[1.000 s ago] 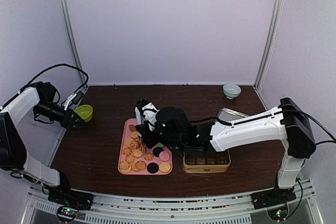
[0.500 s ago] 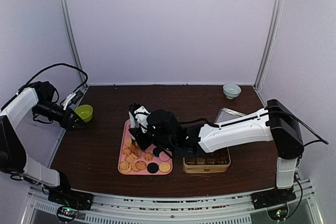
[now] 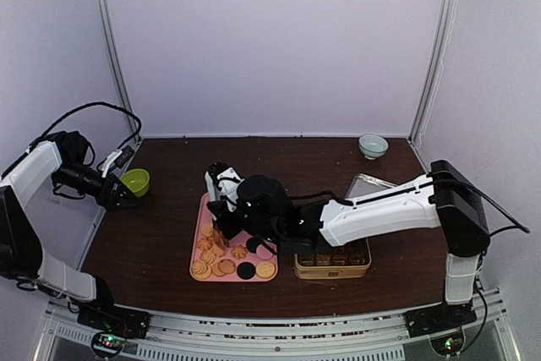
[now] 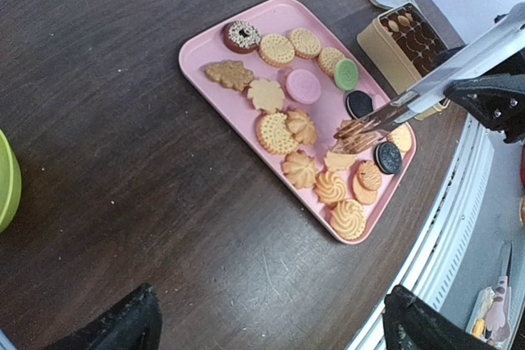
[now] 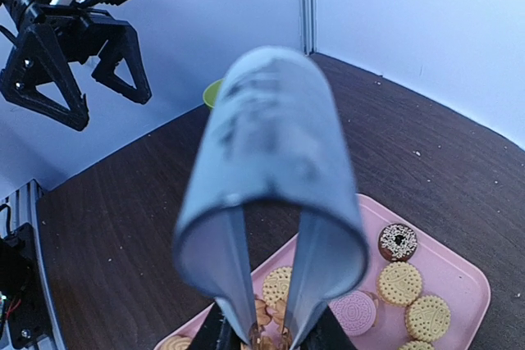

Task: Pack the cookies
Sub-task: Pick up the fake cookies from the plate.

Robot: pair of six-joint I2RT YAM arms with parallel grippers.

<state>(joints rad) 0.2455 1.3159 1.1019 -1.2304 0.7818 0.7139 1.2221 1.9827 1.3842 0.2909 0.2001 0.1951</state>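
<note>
Two arms reach over a dark table [image 3: 152, 243]. At far left, the left gripper [image 5: 111, 112] hangs with its jaws spread wide and holding nothing, just beside a green bowl [image 3: 135, 181]. In the middle, the cookies [image 4: 275, 133] lie on a pink tray [image 4: 205, 47]. The right gripper [image 4: 484, 96] is clamped on metal tongs [image 4: 426, 92], whose tips meet at a tan cookie on the tray. Just right of the tray stands a tin [image 3: 332, 261].

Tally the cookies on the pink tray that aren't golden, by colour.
Pink round cookies: 2
Green round cookie: 1
Black sandwich cookies: 2
Brown sprinkled ring cookie: 1
Total: 6
</note>
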